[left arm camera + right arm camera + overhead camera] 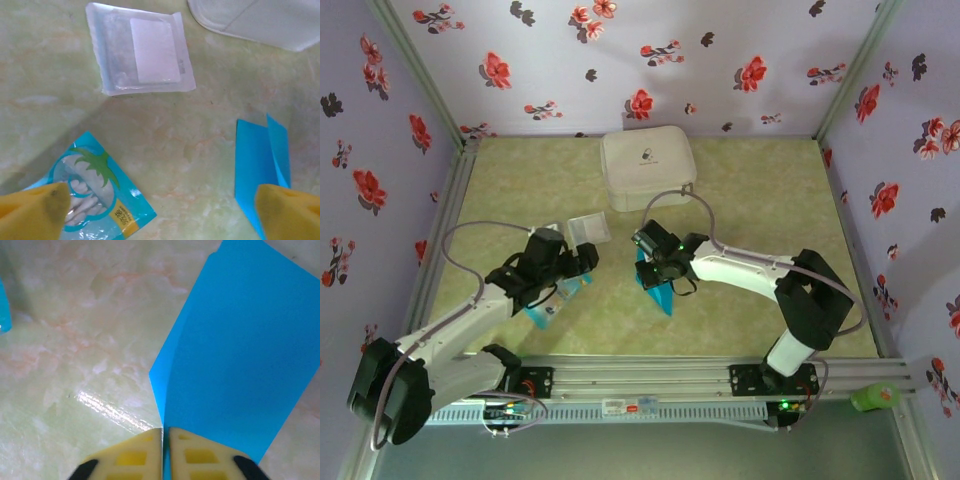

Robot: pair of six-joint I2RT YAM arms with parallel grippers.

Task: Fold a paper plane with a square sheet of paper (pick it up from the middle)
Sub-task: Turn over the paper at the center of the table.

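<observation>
Two neighbours — printed packet (95, 192), clear pouch (142, 50) — by the wide-open left gripper (162, 212); right gripper (162, 442) pinches blue paper (240, 350).

Bare tabletop (190, 145) lies open left of the folded blue paper (257, 165). Farther left the blue-and-white packet (95, 190) lies in the way, behind-left the clear flat pouch (140, 50), behind it the white case (647, 168). The right arm (740, 268) spans the space to its right.

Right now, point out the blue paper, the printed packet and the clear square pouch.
blue paper (235, 350): right wrist view, middle of its flat panel.
printed packet (95, 192): left wrist view, its clear window.
clear square pouch (142, 50): left wrist view, white centre patch.
</observation>
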